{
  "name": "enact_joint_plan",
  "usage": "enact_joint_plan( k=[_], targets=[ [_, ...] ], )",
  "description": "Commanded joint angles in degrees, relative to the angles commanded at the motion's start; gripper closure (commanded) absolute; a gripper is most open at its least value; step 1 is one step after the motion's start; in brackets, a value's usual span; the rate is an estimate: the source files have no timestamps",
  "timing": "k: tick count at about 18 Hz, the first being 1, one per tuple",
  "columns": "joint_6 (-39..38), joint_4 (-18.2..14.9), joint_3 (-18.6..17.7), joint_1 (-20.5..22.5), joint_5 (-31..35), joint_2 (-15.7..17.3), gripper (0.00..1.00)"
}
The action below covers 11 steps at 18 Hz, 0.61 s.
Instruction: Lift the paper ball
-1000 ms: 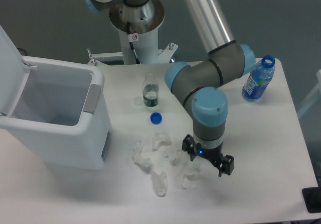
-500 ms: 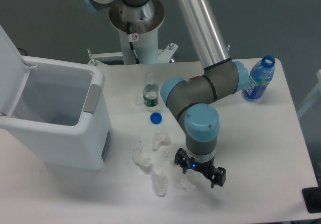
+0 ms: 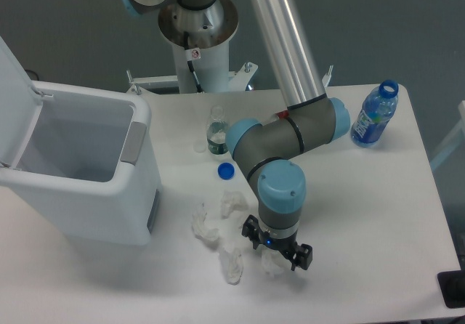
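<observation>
The gripper (image 3: 275, 251) has moved toward 8 o'clock over the last second, from the right edge of the wad cluster to a spot over its lower middle, and it now sits lower in the picture. Its two black fingers (image 3: 304, 257) stand apart, one at the left near the wrist's blue light and one at the right; they bracket the top of the paper ball (image 3: 273, 265), which pokes out just below the wrist at 6 o'clock. Whether the fingers touch the ball cannot be told, since the wrist hides most of it. The jaws look spread about as wide as before, with nothing gripped or lifted.

The arm's elbow has swung left with the move, and the gripper now partly covers a wad that showed earlier near the cluster's centre. Three other wads remain in view and have not shifted: one (image 3: 232, 203) at 11 o'clock of the gripper, one (image 3: 204, 226) at 9 o'clock, and a longer one (image 3: 232, 264) just left of the ball. The blue cap (image 3: 226, 170), small bottle (image 3: 217, 131), blue bottle (image 3: 374, 116) and open bin (image 3: 80, 165) sit where they were on the table (image 3: 378, 215).
</observation>
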Motion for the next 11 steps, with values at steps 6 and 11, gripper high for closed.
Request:
enact_joint_plan(
  k=[6,11],
  targets=[
    [2.4,0.0,0.2,0.1,0.4,0.1,1.0],
    [1.8,-0.1,1.2,0.6,0.2,1.5,1.0]
  ],
)
